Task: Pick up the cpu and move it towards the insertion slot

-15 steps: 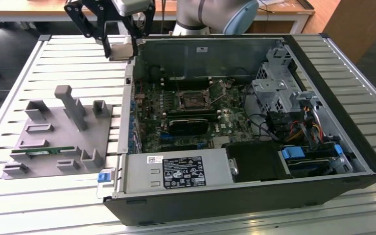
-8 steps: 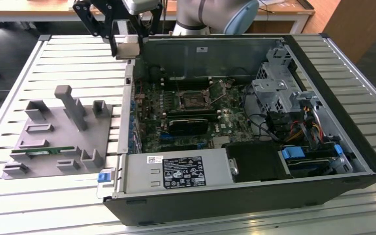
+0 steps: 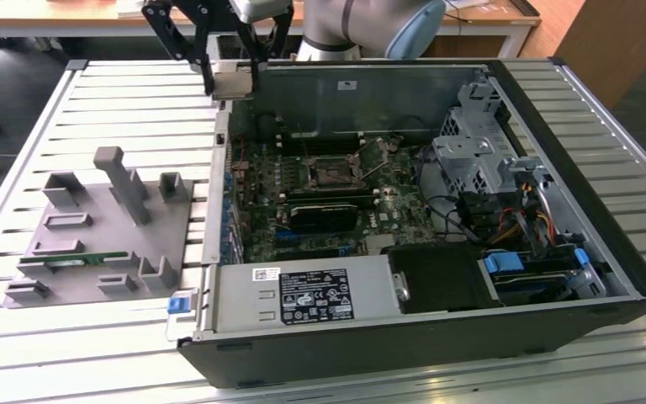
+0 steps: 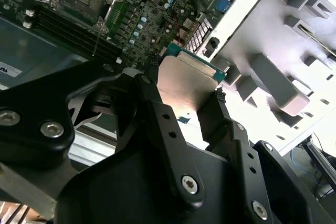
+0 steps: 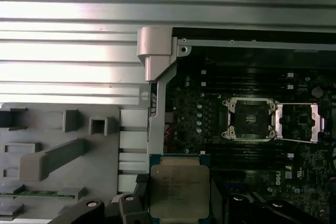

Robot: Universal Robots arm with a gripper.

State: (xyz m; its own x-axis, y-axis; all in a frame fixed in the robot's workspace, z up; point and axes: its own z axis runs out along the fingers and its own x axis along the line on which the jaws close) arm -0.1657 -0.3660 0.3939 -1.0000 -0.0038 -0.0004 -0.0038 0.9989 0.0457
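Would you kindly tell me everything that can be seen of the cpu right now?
The cpu is a small flat square chip with a silvery-grey metal top and a thin green rim. The tool is shut on it, black fingers pressing opposite edges, holding it in the air by the case's edge nearest the grey tray, apart from the insertion slot on the motherboard.

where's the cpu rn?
Clamped in the end effector, the cpu hangs above the case's back corner at the exterior view's left, short of the insertion slot.
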